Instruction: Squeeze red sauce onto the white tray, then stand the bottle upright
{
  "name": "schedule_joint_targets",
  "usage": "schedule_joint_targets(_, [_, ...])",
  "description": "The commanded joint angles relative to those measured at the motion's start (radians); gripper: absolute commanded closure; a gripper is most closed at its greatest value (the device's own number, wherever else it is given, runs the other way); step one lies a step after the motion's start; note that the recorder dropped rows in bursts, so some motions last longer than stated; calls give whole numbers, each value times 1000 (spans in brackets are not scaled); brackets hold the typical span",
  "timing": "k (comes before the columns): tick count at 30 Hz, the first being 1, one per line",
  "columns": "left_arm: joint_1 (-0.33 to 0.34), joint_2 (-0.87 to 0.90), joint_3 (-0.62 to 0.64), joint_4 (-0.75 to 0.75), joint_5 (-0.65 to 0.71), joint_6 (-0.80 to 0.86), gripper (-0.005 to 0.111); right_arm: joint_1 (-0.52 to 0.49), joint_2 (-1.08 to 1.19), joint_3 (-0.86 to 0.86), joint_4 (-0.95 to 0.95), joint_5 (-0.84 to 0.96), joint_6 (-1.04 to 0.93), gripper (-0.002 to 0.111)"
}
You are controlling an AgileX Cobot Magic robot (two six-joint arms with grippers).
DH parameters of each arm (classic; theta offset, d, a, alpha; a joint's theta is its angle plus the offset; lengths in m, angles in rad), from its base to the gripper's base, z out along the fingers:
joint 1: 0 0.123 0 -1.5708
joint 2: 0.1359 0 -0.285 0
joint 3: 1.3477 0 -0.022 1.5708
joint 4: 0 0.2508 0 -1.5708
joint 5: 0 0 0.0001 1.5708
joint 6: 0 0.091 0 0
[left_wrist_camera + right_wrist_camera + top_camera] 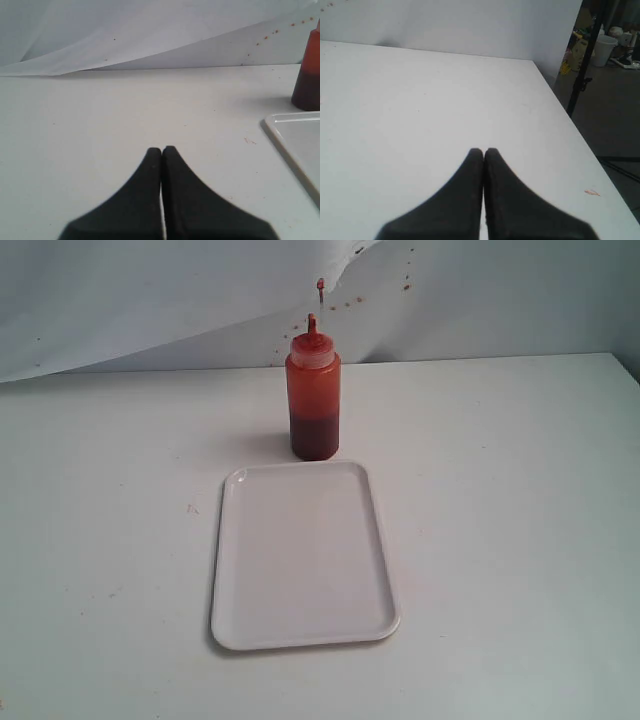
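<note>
The bottle (pixel 313 400) stands upright on the table just behind the white tray (pixel 300 635); dark red sauce fills its lower part. The tray's surface is bare white, with no sauce blob showing. Neither arm appears in the exterior view. In the left wrist view my left gripper (pixel 162 149) is shut with nothing between its black fingers, well above bare table, and the bottle (pixel 309 70) and a corner of the tray (pixel 280 131) sit at that view's edge. My right gripper (pixel 484 150) is also shut and empty over bare table; bottle and tray are out of that view.
A white backdrop sheet (pixel 150 290) with small reddish specks hangs behind the table. In the right wrist view the table's edge (pixel 570 125) drops off to a floor with a black stand pole (pixel 585 65) and clutter beyond.
</note>
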Motion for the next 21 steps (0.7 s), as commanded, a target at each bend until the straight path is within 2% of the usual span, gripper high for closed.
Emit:
schedule_joint_targets(1, [2,-3,5,2,-8,-4,107,-8,-5,4,-2,-11,6,108])
schedule_joint_targets(12, [2,-3,5,5,-8,-1,107,-8,-5,4,3,-11,6,108])
schedule_joint_targets(14, [2,-3,5,48,-39,16,107,-8,-5,4,3,-11,6,108])
schedule_joint_targets(15, [2,-3,5,6,-79,11,107,-8,-5,4,3,-11,6,108])
schedule_joint_targets(16, [2,-3,5,-145,-141,-14,107,-8,-5,4,3,-11,6,108])
schedule_joint_targets(17, [2,-3,5,-221,-191,-11,107,-8,-5,4,3,-11,6,108])
schedule_joint_targets(19, [2,-3,5,-275,-412,-29,107,-8,-5,4,3,-11,6,108])
schedule_joint_targets(20, [2,-3,5,-278,-462,-36,107,-8,-5,4,3,-11,6,108])
schedule_joint_targets(21, [2,-3,5,-278,-575,-50,107,-8,-5,4,3,-11,6,108])
